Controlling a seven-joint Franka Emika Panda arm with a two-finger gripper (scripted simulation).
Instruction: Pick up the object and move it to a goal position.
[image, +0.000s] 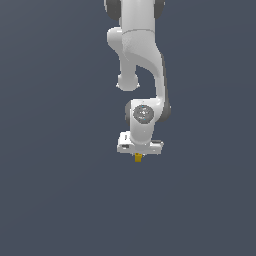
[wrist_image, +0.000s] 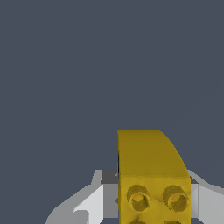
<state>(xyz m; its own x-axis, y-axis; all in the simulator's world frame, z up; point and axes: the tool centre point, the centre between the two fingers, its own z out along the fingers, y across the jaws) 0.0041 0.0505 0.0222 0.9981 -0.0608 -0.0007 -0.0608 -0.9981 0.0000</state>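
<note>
The object (image: 138, 157) is a tiny mustard-yellow blocky piece that pokes out just below my white gripper (image: 139, 156) in the exterior view. Up close in the wrist view the object (wrist_image: 151, 175) shows a curved upper face and round studs on its near face. It sits between my grey-white fingers (wrist_image: 92, 203), which press in on both of its sides. The gripper is shut on it, and the fingertips themselves are hidden behind the hand in the exterior view. The white arm (image: 142, 65) comes down from above.
A plain dark blue-grey surface (image: 60, 190) fills both views around the arm. No other object, container or edge shows.
</note>
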